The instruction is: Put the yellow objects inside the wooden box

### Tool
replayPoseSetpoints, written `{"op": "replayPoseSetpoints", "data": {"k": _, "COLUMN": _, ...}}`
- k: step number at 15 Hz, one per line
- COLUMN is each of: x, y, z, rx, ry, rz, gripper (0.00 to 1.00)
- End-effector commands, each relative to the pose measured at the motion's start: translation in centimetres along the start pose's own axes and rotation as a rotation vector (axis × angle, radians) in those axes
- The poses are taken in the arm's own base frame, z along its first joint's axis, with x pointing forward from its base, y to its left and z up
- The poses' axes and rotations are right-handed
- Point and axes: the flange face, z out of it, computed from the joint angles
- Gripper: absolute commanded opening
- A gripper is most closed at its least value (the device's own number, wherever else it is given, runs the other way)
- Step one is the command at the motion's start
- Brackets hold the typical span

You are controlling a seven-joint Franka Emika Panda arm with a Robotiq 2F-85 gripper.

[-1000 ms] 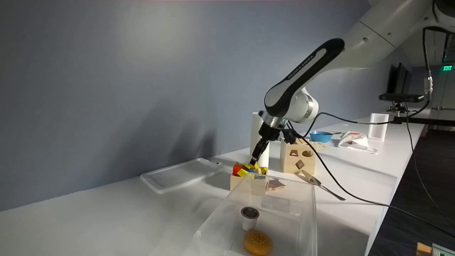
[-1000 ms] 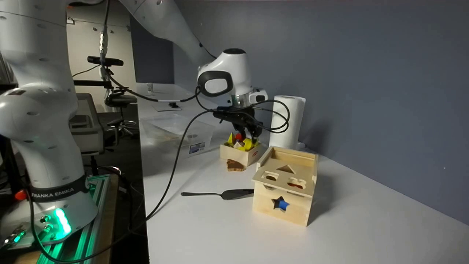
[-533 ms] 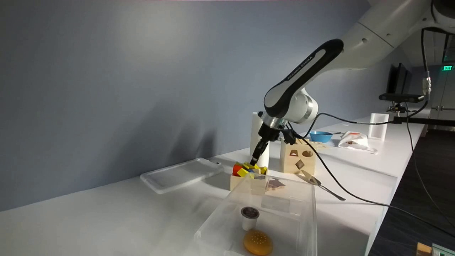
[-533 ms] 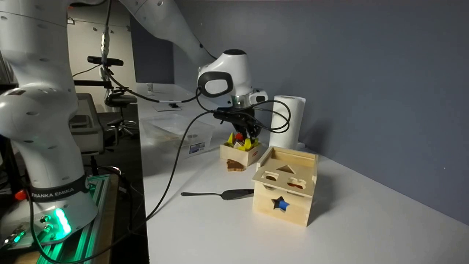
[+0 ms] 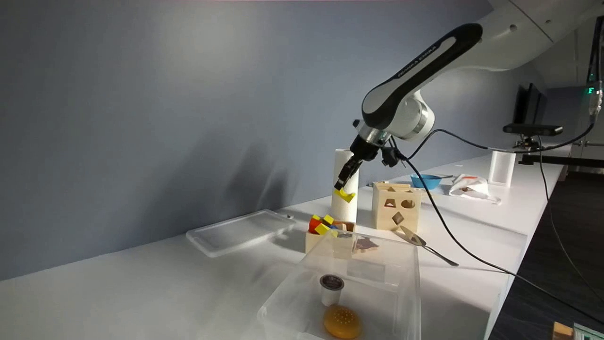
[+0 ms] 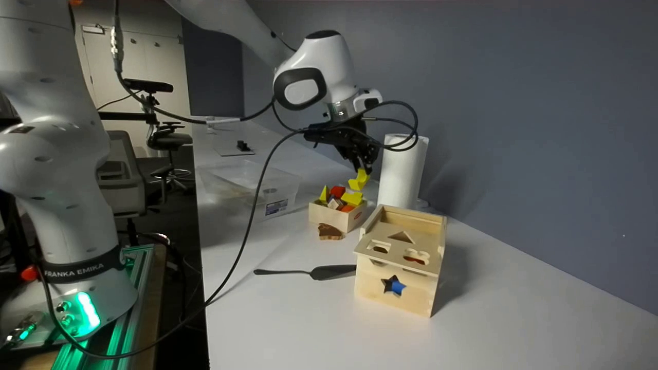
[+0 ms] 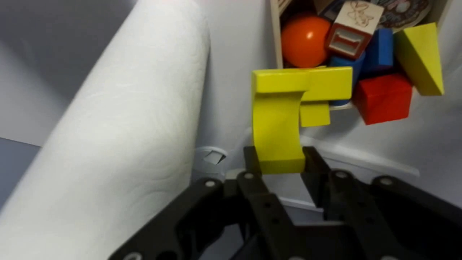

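Fingers [image 7: 314, 164] clasp a curved yellow block [image 7: 278, 124] near the wrist view's centre, the wooden box [image 7: 277, 34] at upper right

The box [image 6: 325, 215] sits between the tub [image 6: 281, 193] and the sorter [image 6: 371, 282].

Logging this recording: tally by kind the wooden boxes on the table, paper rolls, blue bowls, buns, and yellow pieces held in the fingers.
Low wooden box and shape box: 2
Paper roll: 1
Blue bowl: 1
Bun: 1
Held yellow piece: 1
Total: 6
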Motion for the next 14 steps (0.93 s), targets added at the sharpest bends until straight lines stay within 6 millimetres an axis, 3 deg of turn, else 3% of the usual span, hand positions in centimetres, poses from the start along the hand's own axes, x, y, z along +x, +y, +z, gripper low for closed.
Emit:
{"op": "replayPoseSetpoints", "data": {"k": 1, "x": -1.7, "y": 3.4, "z": -3.3, "rx": -0.104, "ry": 0.035, "rz": 0.153, "gripper": 0.09}}
{"op": "replayPoseSetpoints", "data": {"k": 7, "x": -4.6, "y": 9.2, "z": -6.2, "rx": -0.247, "ry": 0.037, "rz": 0.402, "gripper": 0.09}}
{"op": "replayPoseSetpoints", "data": {"k": 10, "x": -5.4, "y": 10.3, "z": -6.8, "rx": -0.276, "ry": 0.027, "rz": 0.455, "gripper": 0.09}}
{"op": "replayPoseSetpoints", "data": {"k": 14, "x": -5.2, "y": 10.1, "z": -7.1, "rx": -0.284, "ry": 0.039, "rz": 0.472, "gripper": 0.09}}
